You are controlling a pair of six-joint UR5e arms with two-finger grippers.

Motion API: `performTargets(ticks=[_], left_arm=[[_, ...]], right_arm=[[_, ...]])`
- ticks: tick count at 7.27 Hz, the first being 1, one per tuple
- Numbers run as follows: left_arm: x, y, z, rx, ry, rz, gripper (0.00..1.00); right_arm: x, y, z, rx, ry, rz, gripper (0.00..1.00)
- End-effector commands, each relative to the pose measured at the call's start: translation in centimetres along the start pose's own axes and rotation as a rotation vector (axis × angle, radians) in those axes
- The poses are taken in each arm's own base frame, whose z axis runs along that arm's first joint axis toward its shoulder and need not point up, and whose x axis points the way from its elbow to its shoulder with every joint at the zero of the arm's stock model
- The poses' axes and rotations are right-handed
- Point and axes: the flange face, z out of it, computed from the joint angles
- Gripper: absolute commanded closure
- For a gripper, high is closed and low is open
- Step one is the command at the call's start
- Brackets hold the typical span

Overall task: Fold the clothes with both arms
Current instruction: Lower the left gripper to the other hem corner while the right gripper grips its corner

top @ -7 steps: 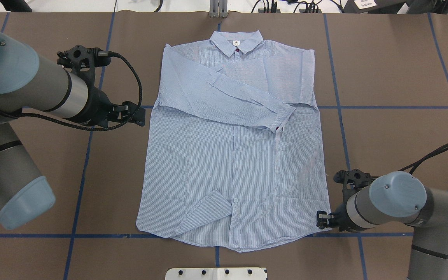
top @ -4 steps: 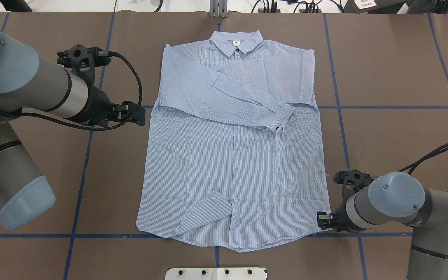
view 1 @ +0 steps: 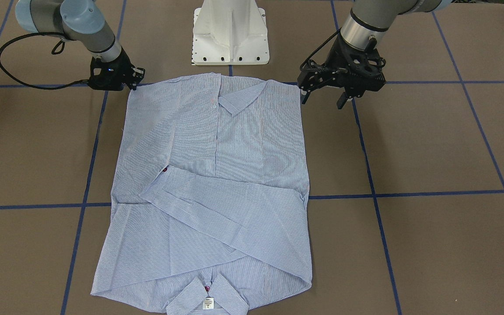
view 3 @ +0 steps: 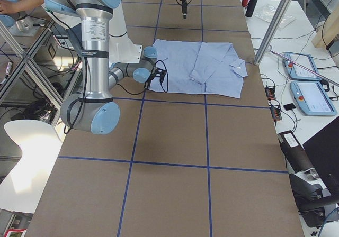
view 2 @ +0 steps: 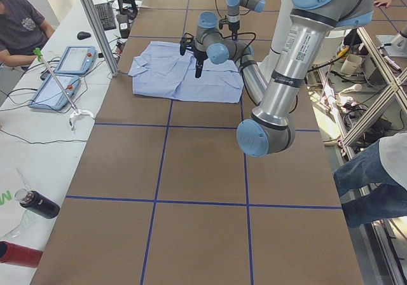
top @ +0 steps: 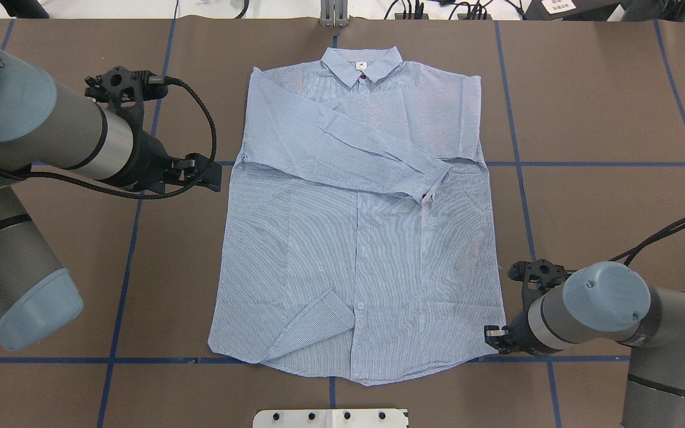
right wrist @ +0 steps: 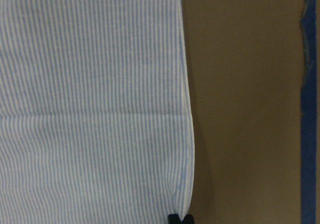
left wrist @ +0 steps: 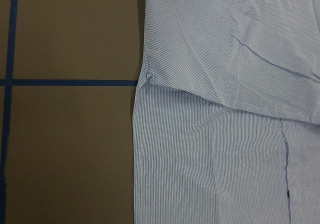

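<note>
At the near edge of the tabletop [top: 604, 89], the right gripper [top: 493, 334] sat low at the right corner of the hem of the shirt [top: 360, 255]. Its wrist camera showed the black fingertips [right wrist: 180, 219] set close together right on the cloth's edge, pinching it. Farther in, the left gripper [view 1: 322, 103] hung above the bare brown surface just beside the shirt's left side, level with the armpit. Its fingers were spread wide and held nothing.

The shirt lay flat and face up in the middle of the tabletop, with its hem toward the robot's edge and its collar [top: 361, 61] toward the far edge. A dark red button [top: 363, 75] showed just below the small white label. One sleeve [top: 348, 148] was folded slantwise across the chest, and its cuff [top: 434, 181] ended near the right side seam. A flap [top: 313, 327] of the front was turned back at the hem.

The tabletop was covered in brown paper crossed by blue tape lines [top: 515, 163]. The robot's white base [view 1: 231, 35] stood at the near edge. Beyond the far edge ran a white bench [view 2: 25, 164] with two control tablets [view 2: 75, 59] and a dark bottle [view 2: 37, 204]. A person [view 2: 22, 24] sat at it.
</note>
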Motion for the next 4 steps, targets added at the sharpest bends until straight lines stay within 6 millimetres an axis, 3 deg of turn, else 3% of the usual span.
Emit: performTargets(ticks=[1,2,3,4], left_arm=[[0.0,0.1,0.0,-0.001,0.0,-0.001,0.03],[-0.2,0.1,0.1,-0.003,-0.004,-0.006,0.03],[-0.6,0.6,1.5,-0.02,-0.025,-0.051,0.03],[0.3,4.3,4.2,-0.09,-0.039,-0.104,0.03]], right_arm=[[0.1,0.0,-0.1,0.002,0.001,0.001,1.0],[-0.1,0.0,-0.5,0.004,-0.008,0.0,1.0],[-0.6,0.2,-1.0,0.006,-0.022,-0.005,1.0],[-1.1,0.5,-2.3,0.011,-0.047,-0.013,1.0]])
